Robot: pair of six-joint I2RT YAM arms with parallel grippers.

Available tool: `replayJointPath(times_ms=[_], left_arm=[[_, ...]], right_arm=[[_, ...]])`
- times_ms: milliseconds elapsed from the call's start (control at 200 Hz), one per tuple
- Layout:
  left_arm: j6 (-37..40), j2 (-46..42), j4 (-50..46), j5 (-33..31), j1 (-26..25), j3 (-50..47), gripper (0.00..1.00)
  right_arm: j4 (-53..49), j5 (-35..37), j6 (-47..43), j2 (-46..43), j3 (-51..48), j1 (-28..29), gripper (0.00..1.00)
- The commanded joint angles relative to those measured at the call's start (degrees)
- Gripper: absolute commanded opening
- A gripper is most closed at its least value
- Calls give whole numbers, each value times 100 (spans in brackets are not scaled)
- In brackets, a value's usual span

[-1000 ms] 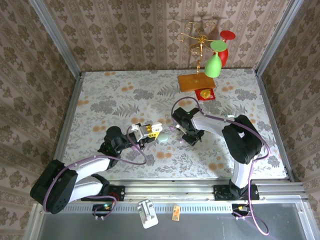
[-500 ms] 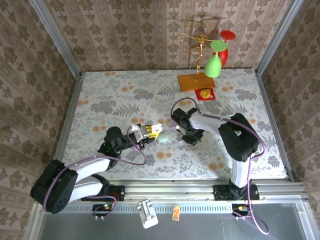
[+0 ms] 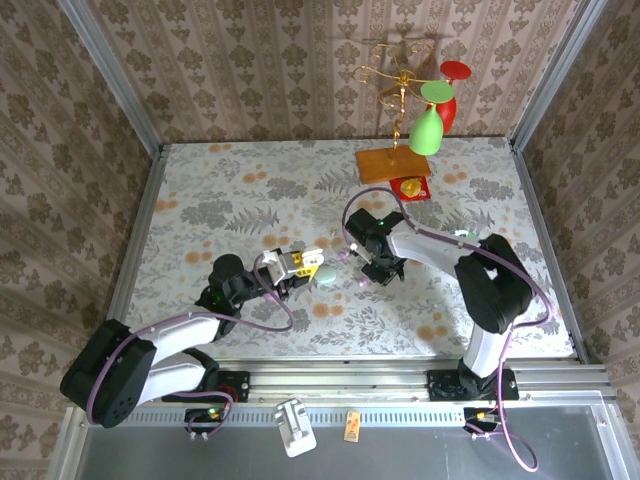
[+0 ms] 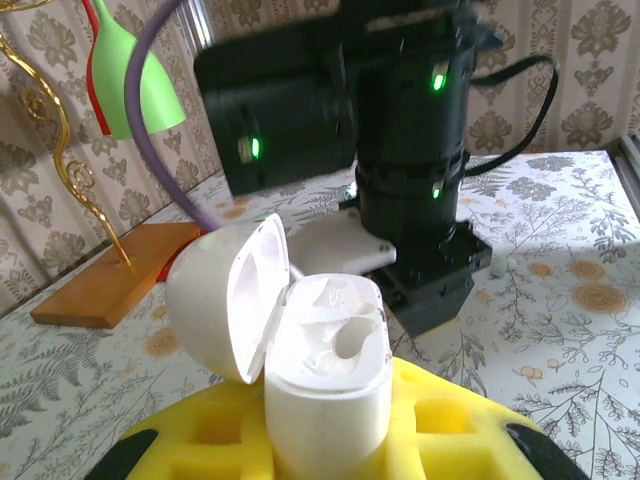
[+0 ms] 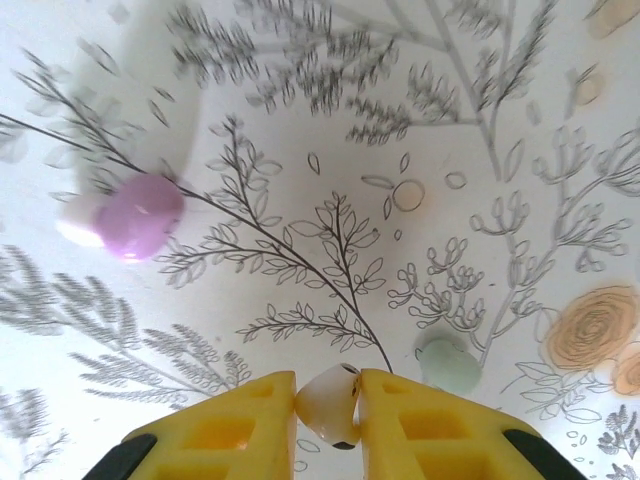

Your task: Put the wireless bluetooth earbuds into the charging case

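Note:
My left gripper (image 4: 325, 445) is shut on the white charging case (image 4: 325, 385), held upright with its lid (image 4: 225, 300) flipped open to the left and its sockets showing. From above, the left gripper (image 3: 300, 264) and the case (image 3: 326, 273) sit at mid-table. My right gripper (image 5: 328, 408) is shut on a whitish earbud (image 5: 330, 402), pinched between the yellow pads just above the tablecloth. On the cloth lie a lilac earbud (image 5: 140, 215) and a pale mint one (image 5: 449, 365). The right gripper (image 3: 376, 266) hangs just right of the case.
A wooden base (image 3: 394, 164) carrying a gold wire stand with green and red glasses stands at the back, with a small red item (image 3: 410, 187) in front of it. Patterned walls close in the table on three sides.
The right gripper has closed on the whitish earbud and drifted slightly back and left. The left arm with the case has stayed still.

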Motion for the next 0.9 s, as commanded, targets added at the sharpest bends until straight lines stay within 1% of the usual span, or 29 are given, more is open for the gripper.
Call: replayJointPath(times_ms=[0,130,230,415,455,495,530,740,895], left_arm=[[44,-54,124,-102,-31,-34,0],[-26,53,227,-111,-31,-24,0],[-90,174,419,-92,-30,-33,0],[-277,546,862,-59,-39,10,0],[-326,648,962,-59,-39,24,0],[-373,748,1075,-50,-39,52,0],[-408,831,1183,-50,-39,62,0],[-623,1269,1577,-51,-66,221,0],[-785,1458,1756,-59,-74,274,0]], right_arm=[[189,-511,62,-470,-82,-72,24],[575,-1266,215,-978,-196,-179,24],[992,-2023,306,-1405,-337,-239,24],[1534,-3025,496,-2043,-494,-287,24],[1658,-3214,559,-2063,-525,-288,24],[1734,-3410,629,-2312,-547,-288,24],[1976,-3568,707,-2384,-561,-283,24],[2767,-4213,1122,-2477,-606,-182,22],[3127,-4309,1300,-2401,-525,-62,22]])
